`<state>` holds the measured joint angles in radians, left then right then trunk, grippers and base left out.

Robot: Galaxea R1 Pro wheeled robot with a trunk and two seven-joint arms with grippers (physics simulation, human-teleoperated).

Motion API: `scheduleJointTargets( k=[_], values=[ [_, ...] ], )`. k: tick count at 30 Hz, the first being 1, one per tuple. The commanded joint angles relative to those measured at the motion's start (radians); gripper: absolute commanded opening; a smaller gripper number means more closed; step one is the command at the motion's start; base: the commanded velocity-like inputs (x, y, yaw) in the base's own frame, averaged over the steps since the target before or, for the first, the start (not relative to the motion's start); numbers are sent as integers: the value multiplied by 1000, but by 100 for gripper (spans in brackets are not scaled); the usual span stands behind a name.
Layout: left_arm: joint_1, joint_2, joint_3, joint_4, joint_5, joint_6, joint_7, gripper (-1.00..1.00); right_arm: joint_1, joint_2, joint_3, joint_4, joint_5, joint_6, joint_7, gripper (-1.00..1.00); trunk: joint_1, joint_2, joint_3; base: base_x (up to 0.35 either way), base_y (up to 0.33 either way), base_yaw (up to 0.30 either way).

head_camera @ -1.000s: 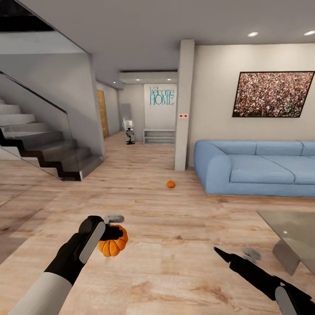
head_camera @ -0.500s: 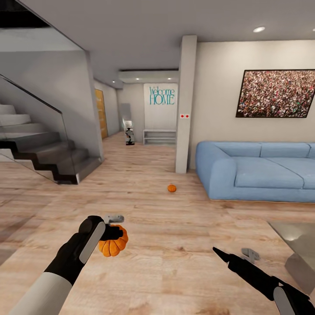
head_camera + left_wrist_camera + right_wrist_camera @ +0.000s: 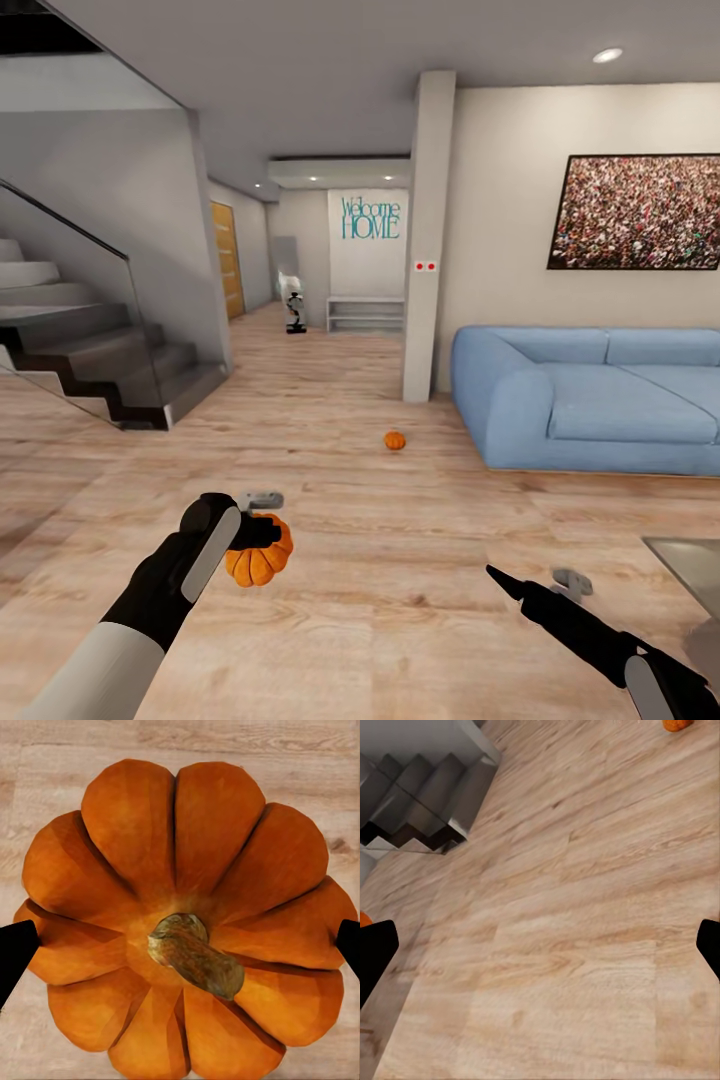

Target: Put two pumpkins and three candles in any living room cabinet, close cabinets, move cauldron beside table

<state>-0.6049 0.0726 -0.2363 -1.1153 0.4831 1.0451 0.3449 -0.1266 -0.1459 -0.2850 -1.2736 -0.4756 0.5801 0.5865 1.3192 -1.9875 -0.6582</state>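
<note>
The left tool point(image 3: 262, 517) is clamped on a pumpkin point(image 3: 258, 560), its dark fingertips point(image 3: 16, 952) pressed against opposite sides of the ribbed orange body point(image 3: 180, 922), stem facing the wrist camera. The right tool point(image 3: 535, 587) hangs free over the wooden floor point(image 3: 400, 520) with its fingers point(image 3: 375, 952) spread wide apart and nothing between them. A second pumpkin point(image 3: 395, 440) sits on the floor well ahead of both tools, near a blue sofa point(image 3: 590, 400). A corner of the glass coffee table point(image 3: 690, 560) lies just beyond the right tool.
</note>
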Motion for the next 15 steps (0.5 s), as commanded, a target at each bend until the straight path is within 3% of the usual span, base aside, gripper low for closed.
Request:
scheduleJointTargets(
  k=[1, 15],
  values=[
    [-1, 1, -3, -1, 8, 2, 11, -100, -1, 0, -1, 0, -6, 8, 1, 100, 0, -1, -1, 337, 0, 0],
    [-1, -1, -3, -1, 7, 2, 11, -100, -1, 0, 0, 0, -6, 7, 1, 100, 0, -1, -1, 337, 0, 0]
  ],
)
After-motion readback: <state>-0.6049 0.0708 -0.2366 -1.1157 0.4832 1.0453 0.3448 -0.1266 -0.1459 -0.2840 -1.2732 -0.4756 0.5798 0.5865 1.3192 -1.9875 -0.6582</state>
